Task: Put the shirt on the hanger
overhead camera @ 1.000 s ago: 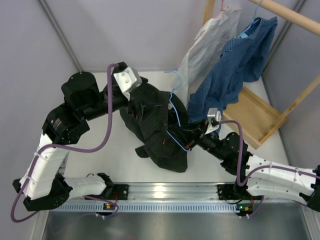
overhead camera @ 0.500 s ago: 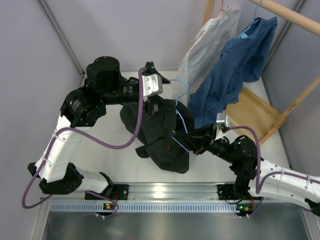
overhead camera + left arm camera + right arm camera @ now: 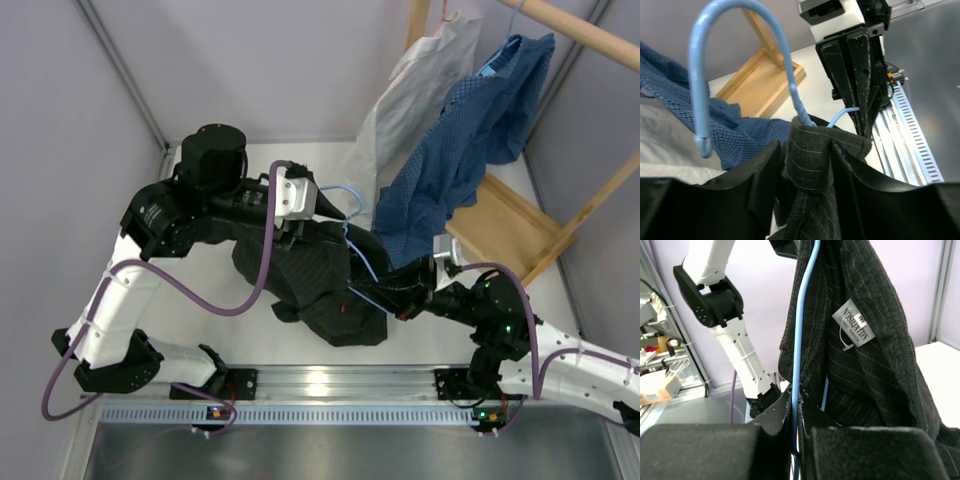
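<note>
Fabric of the shirt is pinched in your left gripper, beside the hook of the hanger. Your right gripper clamps the hanger's wire.

— Is the light good here?
— Yes, bright and even from above; shadows on the table are soft, and the metal rail shines white.
— And up close?
— The near fingers look blurred.

Close beside hanger, blue dotted shirt
</note>
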